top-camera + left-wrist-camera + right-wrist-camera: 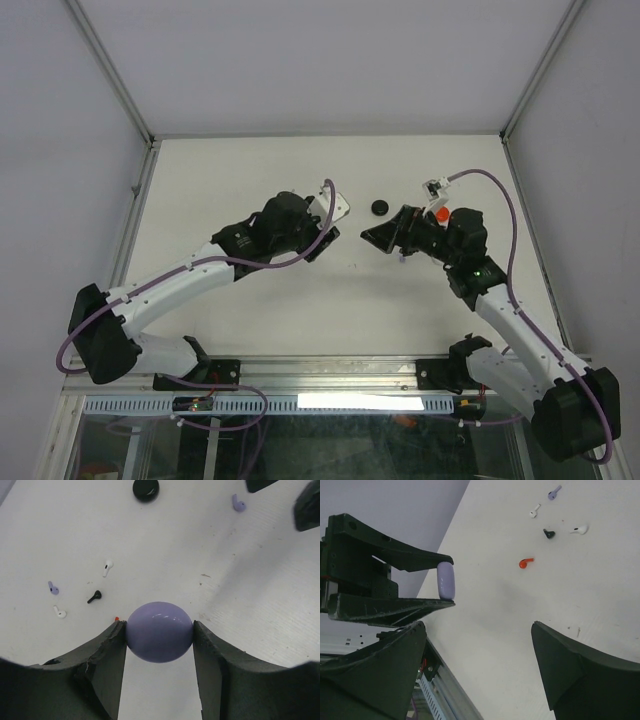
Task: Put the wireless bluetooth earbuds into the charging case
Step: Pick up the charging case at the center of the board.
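Left gripper (326, 240) is clamped on the lavender case (159, 631), one finger on each side. From the right wrist view the case shows edge-on as a slim pill. I can't make out any seam or lid, so I can't say whether it is open or closed, but it clears the table (250, 170). Right gripper (479, 627) has its jaws spread wide over bare table with nothing between them, and both fingers are cut off by the bottom of the frame. The earbuds all lie loose on the table, none in a case. The left wrist view shows a cluster: upper white earbud (107, 568), lavender earbud (53, 588), black earbud (94, 596) and lower white earbud (60, 612). The red earbud (525, 562) is only a speck there, mostly hidden by the left finger's edge, but it shows whole in the right wrist view. A second lavender earbud (238, 503) lies apart from the cluster, near dark pieces of the other arm cropped at the top right corner. The black round case (145, 489) is cut by the top edge there. In the top view it sits between the two grippers, a little beyond them. The earbuds are too small to pick out from above. An orange bit (440, 213) by the right wrist is unclear; I can't tell what it is.
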Motion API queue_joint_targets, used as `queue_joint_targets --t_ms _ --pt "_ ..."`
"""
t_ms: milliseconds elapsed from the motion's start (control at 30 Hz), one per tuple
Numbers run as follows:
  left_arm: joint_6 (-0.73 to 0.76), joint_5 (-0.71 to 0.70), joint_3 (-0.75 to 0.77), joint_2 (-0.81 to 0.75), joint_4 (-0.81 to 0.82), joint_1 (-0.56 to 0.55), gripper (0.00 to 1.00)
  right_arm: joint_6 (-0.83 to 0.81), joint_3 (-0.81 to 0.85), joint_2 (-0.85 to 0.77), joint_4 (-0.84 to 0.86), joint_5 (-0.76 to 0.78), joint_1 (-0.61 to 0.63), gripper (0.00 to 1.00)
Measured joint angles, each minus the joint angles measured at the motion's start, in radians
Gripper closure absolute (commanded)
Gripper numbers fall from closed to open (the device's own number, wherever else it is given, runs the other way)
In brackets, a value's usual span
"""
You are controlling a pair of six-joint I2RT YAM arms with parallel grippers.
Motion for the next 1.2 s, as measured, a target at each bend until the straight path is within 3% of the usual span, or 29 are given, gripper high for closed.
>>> queue_joint_targets --t_ms 533,833,967,1067,1167,1200 --pt "0.079 0.055 -0.033 -0.04 0.108 -0.082 0.57 0.117 0.0 0.138 0.214 -0.047 0.155 0.35" --pt "0.093 0.067 -0.035 -0.04 0.099 -0.091 0.57 0.126 0.0 0.206 0.286 -0.039 0.199 0.58" --pt "0.096 0.078 -0.037 -0.04 0.089 -0.091 0.56 0.126 0.0 0.227 0.312 -0.037 0.22 0.75" --pt "0.095 0.076 -0.04 -0.04 0.085 -0.091 0.5 0.122 0.0 0.235 0.317 -0.03 0.229 0.88" --pt "0.092 0.071 -0.041 -0.04 0.085 -0.091 0.42 0.11 0.001 0.234 0.31 -0.025 0.23 0.88" --pt "0.089 0.071 -0.041 -0.04 0.085 -0.091 0.39 0.107 0.002 0.232 0.306 -0.025 0.23 1.0"
